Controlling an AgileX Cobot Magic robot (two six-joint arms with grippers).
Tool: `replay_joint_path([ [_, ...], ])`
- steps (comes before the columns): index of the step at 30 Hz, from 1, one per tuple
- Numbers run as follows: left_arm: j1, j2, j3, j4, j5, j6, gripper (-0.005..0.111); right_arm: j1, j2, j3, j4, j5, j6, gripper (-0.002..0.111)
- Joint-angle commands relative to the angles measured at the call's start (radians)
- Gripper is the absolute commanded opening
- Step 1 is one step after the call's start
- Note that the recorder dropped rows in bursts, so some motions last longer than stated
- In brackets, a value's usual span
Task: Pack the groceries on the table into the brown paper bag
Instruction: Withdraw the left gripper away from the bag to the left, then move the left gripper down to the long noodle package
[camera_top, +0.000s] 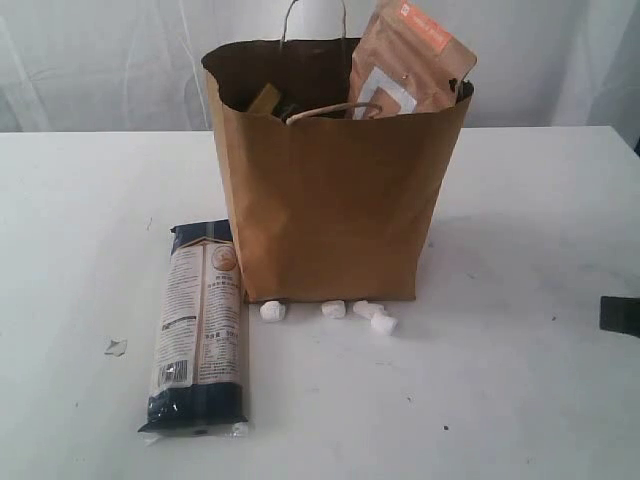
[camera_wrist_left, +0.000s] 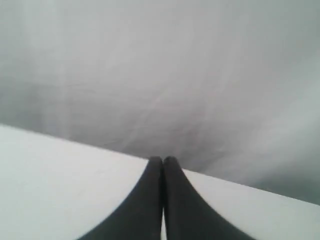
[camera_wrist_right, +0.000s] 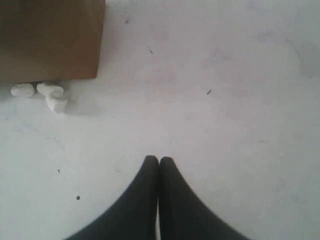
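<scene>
The brown paper bag (camera_top: 335, 190) stands upright mid-table, and its lower corner (camera_wrist_right: 50, 40) shows in the right wrist view. A kraft pouch with orange label (camera_top: 412, 62) sticks out of the bag's top right. A tan-lidded item (camera_top: 266, 99) peeks from inside. The long dark-blue-and-white pasta packet (camera_top: 198, 325) lies flat on the table (camera_top: 520, 200), left of the bag. My right gripper (camera_wrist_right: 159, 160) is shut and empty above bare tabletop; a dark part of it (camera_top: 620, 315) shows at the exterior view's right edge. My left gripper (camera_wrist_left: 162, 161) is shut, empty, over the table's edge.
Several small white lumps (camera_top: 372, 313) lie along the bag's front base, also seen as white lumps (camera_wrist_right: 50, 95) in the right wrist view. A small paper scrap (camera_top: 116, 347) sits left of the pasta packet. A pale curtain hangs behind the table.
</scene>
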Motion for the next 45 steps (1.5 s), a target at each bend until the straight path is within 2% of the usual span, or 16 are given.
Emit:
replay_joint_path([
  [1,-0.001,-0.056,0.117,0.063,0.205,-0.098,0.000,-0.004,0.001,0.003,-0.001,0.001,-0.068,0.000],
  [8,-0.001,-0.155,0.380,0.068,0.387,-0.093,0.000,-0.004,0.001,0.003,-0.001,-0.001,-0.106,0.000],
  [9,-0.001,-0.168,0.420,0.068,0.408,-0.032,0.000,-0.004,0.001,0.003,-0.001,-0.001,-0.106,0.000],
  [11,-0.001,-0.189,0.492,0.068,0.378,0.254,0.000,-0.004,0.001,0.003,-0.001,-0.001,-0.106,0.000],
  [13,-0.001,-0.203,0.558,0.068,0.282,0.521,0.000,-0.004,0.001,0.003,-0.001,-0.004,-0.106,0.000],
  [15,-0.001,-0.211,0.596,0.068,0.154,0.662,0.000,-0.004,0.001,0.003,-0.001,-0.008,-0.106,0.000],
  [21,-0.001,-0.213,0.669,0.068,-0.493,1.136,0.000,-0.004,0.001,0.003,-0.003,-0.012,-0.106,0.000],
  [23,-0.008,-0.215,0.694,0.068,-0.663,1.176,0.000,-0.004,0.001,0.003,-0.003,-0.012,-0.106,0.000],
  [25,-0.043,-0.229,0.721,0.068,-0.699,1.032,0.000,-0.004,0.001,0.003,-0.003,-0.012,-0.106,0.000],
  [27,-0.085,-0.246,0.744,0.068,-0.629,0.828,0.000,-0.004,0.001,0.003,-0.003,-0.012,-0.106,0.000],
  [29,-0.143,-0.264,0.756,0.068,-0.495,0.605,0.000,-0.004,0.001,0.003,-0.003,-0.012,-0.106,0.000],
  [31,-0.188,-0.272,0.760,0.068,-0.367,0.471,0.000,-0.004,0.001,0.003,-0.003,-0.012,-0.106,0.000],
  [34,-0.230,-0.272,0.760,0.068,-0.200,0.370,0.000,-0.004,0.001,0.003,-0.003,-0.012,-0.106,0.000],
  [39,-0.255,-0.272,0.760,0.068,0.307,-0.010,0.000,-0.004,0.001,0.003,-0.003,-0.008,-0.106,0.000],
  [42,-0.247,-0.269,0.760,0.068,0.457,-0.026,0.000,-0.004,0.001,0.003,-0.003,0.001,-0.106,0.000],
  [45,-0.228,-0.243,0.760,0.068,0.468,0.114,0.000,-0.004,0.001,0.003,-0.003,0.006,-0.106,0.000],
])
